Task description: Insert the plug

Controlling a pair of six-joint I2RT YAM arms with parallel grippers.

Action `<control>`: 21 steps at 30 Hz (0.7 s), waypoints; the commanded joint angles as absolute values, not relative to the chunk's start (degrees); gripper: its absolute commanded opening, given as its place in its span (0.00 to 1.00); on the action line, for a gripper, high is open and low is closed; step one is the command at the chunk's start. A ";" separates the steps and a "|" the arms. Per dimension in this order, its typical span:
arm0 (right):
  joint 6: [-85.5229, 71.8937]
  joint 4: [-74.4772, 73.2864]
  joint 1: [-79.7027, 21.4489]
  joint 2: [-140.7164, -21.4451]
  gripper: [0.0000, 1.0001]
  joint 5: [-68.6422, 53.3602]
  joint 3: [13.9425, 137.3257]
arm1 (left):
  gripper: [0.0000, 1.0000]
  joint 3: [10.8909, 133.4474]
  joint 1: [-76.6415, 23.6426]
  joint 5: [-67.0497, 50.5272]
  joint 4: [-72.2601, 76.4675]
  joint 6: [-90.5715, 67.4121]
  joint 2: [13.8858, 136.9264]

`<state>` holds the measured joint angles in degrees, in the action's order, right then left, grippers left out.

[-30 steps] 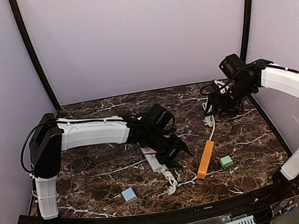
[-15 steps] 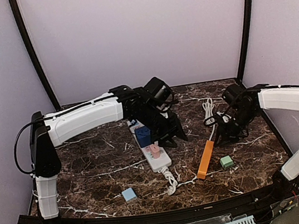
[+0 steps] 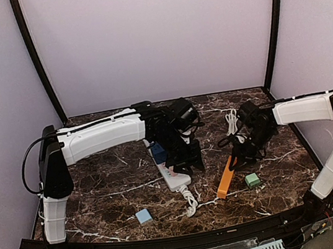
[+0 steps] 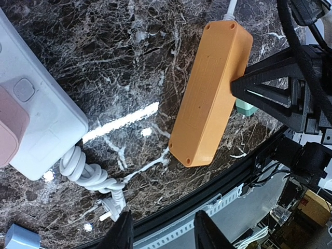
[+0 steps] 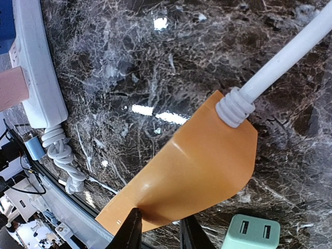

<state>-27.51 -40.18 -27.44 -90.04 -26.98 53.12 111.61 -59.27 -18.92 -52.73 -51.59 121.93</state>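
While right hand [image 5: 158, 231] clamps the orange power strip [image 5: 197, 166] (looks underside-up), left hand [image 4: 165, 233] hovers, fingers apart, white strip's bundled cable lying well below its fingertips on the table [image 4: 129, 62]. Pinch plug body squarely, prongs clear.

Table top [image 4: 129, 57]: polished dark marble look, glossy, throws glare. Orange power strip [image 4: 210, 93] at the right gripper [image 5: 158, 228]: smooth plastic, slight sheen. White power strip [image 4: 46, 124] up-left of the left fingers [image 4: 124, 236]: smooth matt plastic. Its cable [image 4: 85, 174]: smooth plastic sheath. Green adapter [image 5: 251, 231]: matt plastic
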 commanded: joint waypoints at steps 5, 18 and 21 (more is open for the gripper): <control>-29.88 -41.67 -31.19 -95.36 0.35 -19.50 59.19 | 0.39 111.32 -59.41 -16.76 -57.01 -49.50 121.40; -28.43 -52.25 -36.64 -107.80 0.35 -8.14 70.71 | 0.38 107.84 -59.41 -18.50 -55.68 -46.20 120.02; -28.21 -56.77 -38.07 -111.42 0.38 -4.63 75.76 | 0.38 107.03 -59.38 -18.92 -56.09 -44.98 119.33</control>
<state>-29.34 -50.39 -36.18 -104.27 -15.81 73.25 108.66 -59.27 -18.02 -54.74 -47.51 121.93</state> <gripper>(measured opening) 0.365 0.385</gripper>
